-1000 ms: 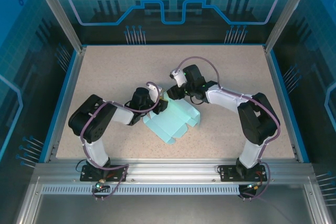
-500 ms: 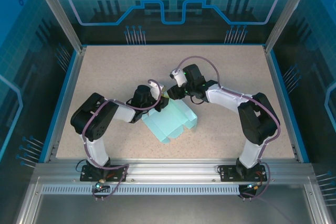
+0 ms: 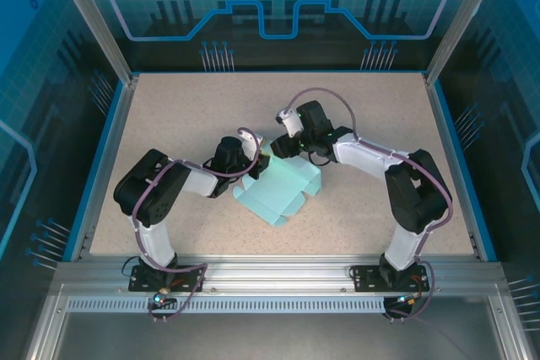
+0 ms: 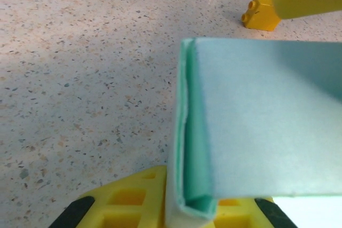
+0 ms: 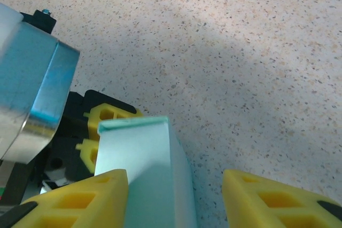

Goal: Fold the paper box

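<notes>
With my left gripper [image 3: 256, 166] I am pinching a doubled wall of the pale light-blue thin-card paper box [image 3: 278, 194], which is sitting mid-way across the speckled beige table [image 3: 169, 124]. My right gripper [image 3: 272, 151] is straddling another wall, fingers apart. The walls seem partly up, with the flaps left to do.

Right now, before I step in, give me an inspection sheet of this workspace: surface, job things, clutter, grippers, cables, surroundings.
Surface: speckled beige table, blue-edged.
Job's things: pale blue paper box, partly folded, mid-table between the arms.
Clutter: small yellow block on the table beyond the box.
Grippers: left gripper shut on a folded box wall; right gripper open, straddling a box panel.
Cables: purple cables looped along both arms.
Surroundings: aluminium frame, blue panels.
</notes>
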### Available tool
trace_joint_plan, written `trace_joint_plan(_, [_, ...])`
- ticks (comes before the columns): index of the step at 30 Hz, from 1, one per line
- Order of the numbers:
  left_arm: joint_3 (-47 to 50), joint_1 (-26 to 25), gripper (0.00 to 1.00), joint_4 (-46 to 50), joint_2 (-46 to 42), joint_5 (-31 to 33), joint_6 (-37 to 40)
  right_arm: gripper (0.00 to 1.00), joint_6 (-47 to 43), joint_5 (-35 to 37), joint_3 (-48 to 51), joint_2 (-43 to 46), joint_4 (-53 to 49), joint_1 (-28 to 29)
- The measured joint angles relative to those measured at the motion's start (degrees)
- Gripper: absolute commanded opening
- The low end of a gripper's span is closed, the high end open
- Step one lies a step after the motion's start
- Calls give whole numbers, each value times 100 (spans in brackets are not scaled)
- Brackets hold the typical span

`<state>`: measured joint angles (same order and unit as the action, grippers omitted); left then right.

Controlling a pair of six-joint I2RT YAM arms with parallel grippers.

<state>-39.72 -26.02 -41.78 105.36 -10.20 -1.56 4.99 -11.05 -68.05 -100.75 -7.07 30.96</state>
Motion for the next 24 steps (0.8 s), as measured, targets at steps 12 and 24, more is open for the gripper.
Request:
trace_joint_plan(12, [2,0,12,833,-601,911,-452,53,282,44,118,1458,-422,-225])
trace_joint_plan(24, [-33,-2,12,2518,-1296,1641,-1338,57,776,1104,284,2277,-1965,358])
